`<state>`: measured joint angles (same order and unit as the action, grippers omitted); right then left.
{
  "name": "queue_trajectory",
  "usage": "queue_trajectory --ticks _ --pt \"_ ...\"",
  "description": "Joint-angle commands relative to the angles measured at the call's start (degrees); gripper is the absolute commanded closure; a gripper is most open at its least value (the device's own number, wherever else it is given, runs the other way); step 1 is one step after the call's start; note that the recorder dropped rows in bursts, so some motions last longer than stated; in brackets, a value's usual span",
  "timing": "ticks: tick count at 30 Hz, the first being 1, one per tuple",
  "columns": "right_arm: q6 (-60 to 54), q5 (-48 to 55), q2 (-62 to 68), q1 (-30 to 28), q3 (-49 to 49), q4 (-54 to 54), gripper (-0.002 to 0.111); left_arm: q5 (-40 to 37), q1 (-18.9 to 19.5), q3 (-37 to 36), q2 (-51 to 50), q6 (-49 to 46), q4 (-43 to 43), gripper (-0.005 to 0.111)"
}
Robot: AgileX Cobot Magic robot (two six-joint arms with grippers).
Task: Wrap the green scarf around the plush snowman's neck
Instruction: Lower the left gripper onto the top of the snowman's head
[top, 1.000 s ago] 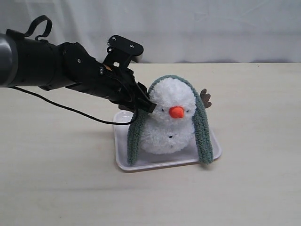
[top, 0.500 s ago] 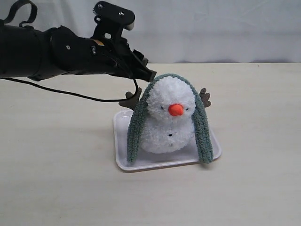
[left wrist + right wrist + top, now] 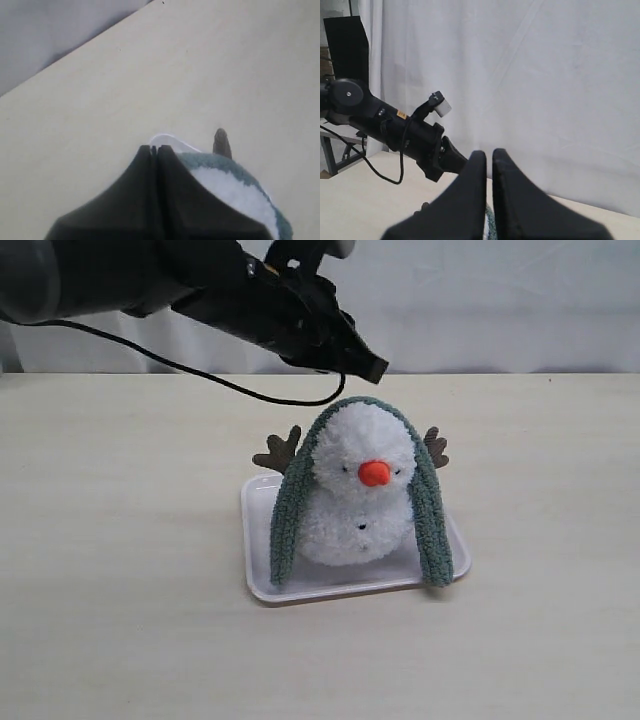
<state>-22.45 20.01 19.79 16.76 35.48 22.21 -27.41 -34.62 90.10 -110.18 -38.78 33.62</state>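
The plush snowman (image 3: pixel 355 525) sits upright on a white tray (image 3: pixel 258 585), carrot nose facing the camera. The green scarf (image 3: pixel 432 520) lies over the top of its head, and both ends hang down its sides to the tray. The snowman's neck (image 3: pixel 352 498) shows bare white fluff between the hanging ends. My left gripper (image 3: pixel 378 368) is shut and empty, hovering just above and behind the head. In the left wrist view it (image 3: pixel 154 148) is over the scarf (image 3: pixel 220 162) and the white head (image 3: pixel 235 192). My right gripper (image 3: pixel 489 152) is shut, empty and raised, and is out of the exterior view.
Brown twig arms (image 3: pixel 280 452) stick out on both sides of the snowman. The left arm with its black cable (image 3: pixel 250 390) stretches from the upper left over the table. A white curtain (image 3: pixel 500 300) backs the table. The right wrist view shows the left arm (image 3: pixel 410 135).
My left gripper has left the side of the snowman's head, rising and moving right to above it. The twig arm it hid now shows. The scarf and snowman have stayed put.
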Motion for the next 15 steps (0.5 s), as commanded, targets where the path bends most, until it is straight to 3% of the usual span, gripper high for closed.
queue_trajectory --ticks 1,9,15 --pt "0.34 0.64 -0.24 0.09 -0.19 -0.44 0.104 0.54 -3.43 0.92 -3.93 -0.50 -7.32 0.107" --pt "0.34 1.06 -0.24 0.09 -0.19 -0.44 0.104 7.22 -5.50 0.92 -6.43 -0.39 -10.77 0.107" --pt "0.34 1.07 -0.24 0.09 -0.19 -0.66 0.104 -0.11 -5.25 0.92 -6.42 0.01 -22.27 0.107"
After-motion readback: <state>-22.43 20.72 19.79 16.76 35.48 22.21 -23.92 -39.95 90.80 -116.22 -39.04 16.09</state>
